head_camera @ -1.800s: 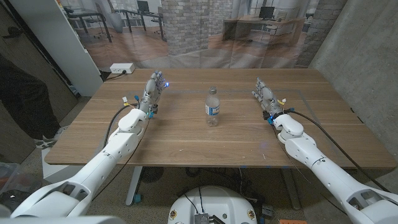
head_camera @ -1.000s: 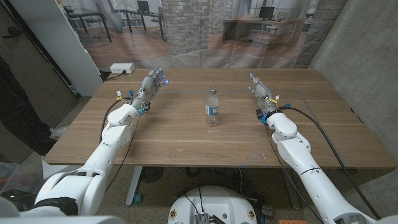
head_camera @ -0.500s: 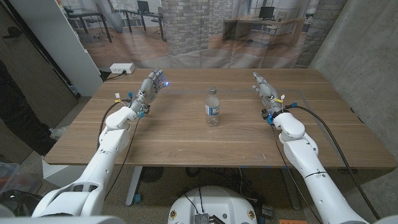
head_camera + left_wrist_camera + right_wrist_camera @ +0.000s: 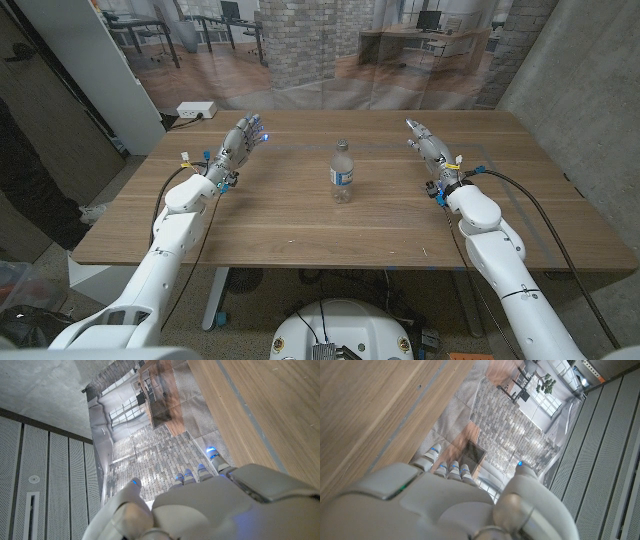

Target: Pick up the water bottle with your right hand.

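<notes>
the water bottle stands upright near the middle of the head frame, on the wooden table, clear with a white cap and a blue-and-white label round its body. nothing touches it.

the right hand is in the right half of the frame, at about the same height in the picture as the bottle and well apart from it. its fingers are stretched out and apart, pointing toward the upper left of the frame, and it holds nothing. in the right wrist view the palm side of the right hand fills the lower part, with lit blue fingertips spread over the table's far edge.

the left hand sits in the upper left part of the head frame, also well clear of the bottle, fingers extended and separated with blue lights at the tips, empty.

a white box lies at the table's far left corner. a printed office backdrop hangs behind the table.
</notes>
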Tool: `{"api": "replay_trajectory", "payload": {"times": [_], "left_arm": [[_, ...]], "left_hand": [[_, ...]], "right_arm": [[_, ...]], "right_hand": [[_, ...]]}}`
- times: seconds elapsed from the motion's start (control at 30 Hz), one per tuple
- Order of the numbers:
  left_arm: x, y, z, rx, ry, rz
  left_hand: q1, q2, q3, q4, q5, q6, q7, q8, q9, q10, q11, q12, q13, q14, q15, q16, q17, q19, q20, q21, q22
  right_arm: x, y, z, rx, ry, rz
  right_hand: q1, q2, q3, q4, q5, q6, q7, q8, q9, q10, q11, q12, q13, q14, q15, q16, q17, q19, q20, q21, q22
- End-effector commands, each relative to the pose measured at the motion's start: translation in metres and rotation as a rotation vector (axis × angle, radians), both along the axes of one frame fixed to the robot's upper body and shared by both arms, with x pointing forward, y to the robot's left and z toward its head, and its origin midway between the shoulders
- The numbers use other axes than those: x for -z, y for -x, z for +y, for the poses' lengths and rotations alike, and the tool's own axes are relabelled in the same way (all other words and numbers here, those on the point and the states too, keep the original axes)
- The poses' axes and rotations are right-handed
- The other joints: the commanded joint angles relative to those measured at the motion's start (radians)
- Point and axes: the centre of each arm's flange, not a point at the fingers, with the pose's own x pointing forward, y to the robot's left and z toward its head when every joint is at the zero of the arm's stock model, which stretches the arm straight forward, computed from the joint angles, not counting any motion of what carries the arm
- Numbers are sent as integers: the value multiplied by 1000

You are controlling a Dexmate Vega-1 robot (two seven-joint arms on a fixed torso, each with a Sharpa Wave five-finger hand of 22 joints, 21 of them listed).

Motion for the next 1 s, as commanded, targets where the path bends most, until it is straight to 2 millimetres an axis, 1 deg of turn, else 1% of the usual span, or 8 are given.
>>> {"api": "replay_trajectory", "payload": {"times": [0.03, 0.27, 0.53, 0.7, 0.77, 1.0], "left_arm": [[1, 4, 0, -1, -10, 0], [1, 3, -1, -1, -16, 3], [0, 1, -1, -2, -17, 4], [0, 0, 0, -1, -19, 7], [0, -1, 0, -2, -20, 7], [-1, -3, 0, -4, -25, 8]], "left_hand": [[3, 8, -3, -4, 4, -187, 1, 4, 2, -195, 2, 4, 2, -202, 0, 3, 2, -214, 3, -4, 4], [4, 7, -5, -5, 5, -185, 0, 5, 2, -196, 3, 4, 2, -202, 0, 3, 2, -214, 4, -6, 4], [4, 6, -7, -5, 5, -185, 0, 4, 2, -196, 2, 3, 2, -204, 1, 2, 2, -213, 3, -9, 4], [4, 6, -8, -6, 5, -184, 0, 5, 2, -195, 2, 4, 3, -203, 0, 2, 2, -212, 3, -11, 4], [4, 6, -8, -6, 5, -184, 0, 5, 2, -195, 3, 4, 3, -203, 1, 2, 2, -212, 4, -12, 5], [5, 5, -10, -6, 5, -183, 0, 5, 2, -195, 3, 3, 3, -203, 1, 2, 2, -211, 4, -14, 5]], "right_arm": [[7, 16, 3, 48, 117, -6], [15, 19, 4, 63, 152, -2], [18, 23, 8, 84, 203, -16], [19, 26, 13, 94, 235, -21], [20, 27, 15, 93, 244, -22], [23, 32, 21, 111, 281, -41]], "right_hand": [[7, -16, -9, -4, 10, -3, 11, 1, 4, -8, 13, 1, 3, -1, 14, 6, 5, 3, 16, 6, 2], [10, -24, -12, -8, 14, -7, 14, 1, 5, -12, 16, 0, 3, -1, 18, 6, 5, 4, 21, 6, 2], [15, -36, -18, -15, 19, -17, 16, -1, 6, -25, 19, -4, 3, -3, 23, 6, 6, 3, 29, 5, 2], [19, -44, -22, -20, 23, -23, 16, -2, 6, -29, 19, -5, 4, -2, 26, 6, 6, 5, 35, 5, 2], [23, -52, -26, -24, 26, -25, 16, -1, 7, -31, 18, -4, 4, 3, 33, 8, 6, 13, 41, 8, 2], [28, -59, -29, -28, 31, -26, 18, 1, 7, -32, 20, -3, 4, 4, 34, 8, 6, 16, 40, 8, 2]]}}
